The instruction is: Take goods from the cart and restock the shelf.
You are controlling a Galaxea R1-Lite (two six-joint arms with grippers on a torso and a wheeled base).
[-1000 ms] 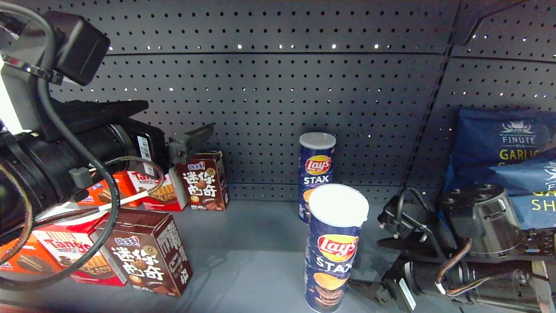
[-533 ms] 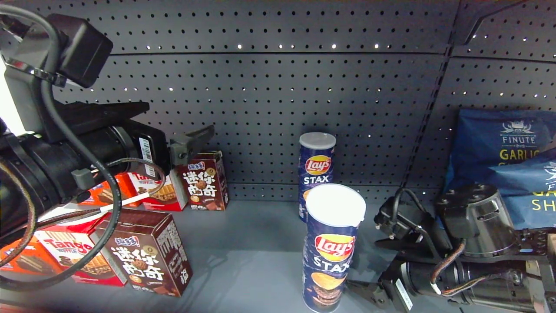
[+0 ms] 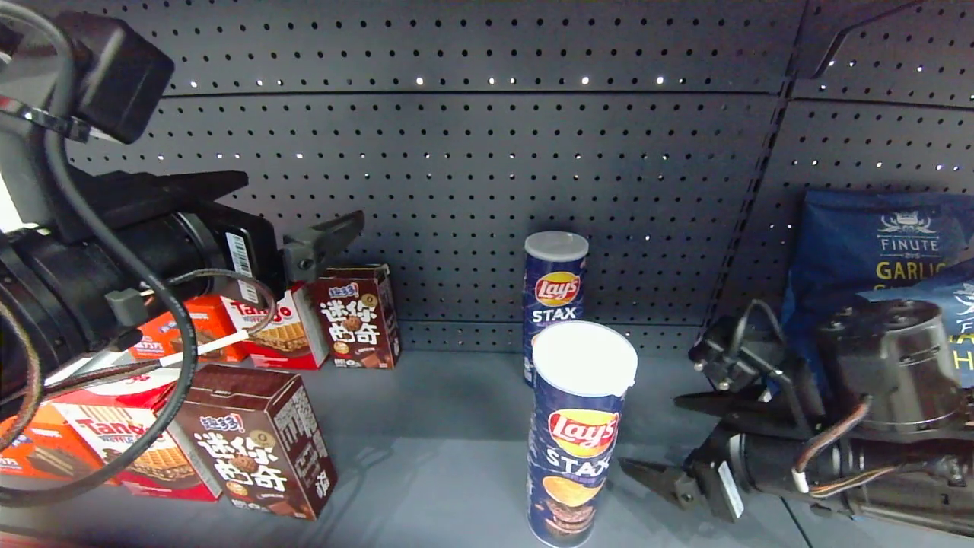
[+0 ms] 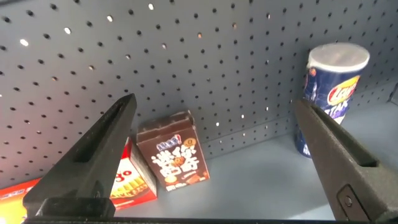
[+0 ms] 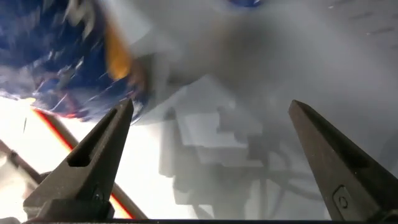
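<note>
Two chip cans [image 3: 582,426] stand in head view, one in left wrist view; left tool [image 4: 212,102], right tool [image 5: 210,104] spread.

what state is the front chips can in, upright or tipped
Upright: the front chips can stands on its base on the shelf, white lid facing up.

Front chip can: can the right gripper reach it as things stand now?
Probably yes. The right gripper sits open just beside the front chip can, with only bare shelf between them. The rear can stands behind it, out of the way.
</note>
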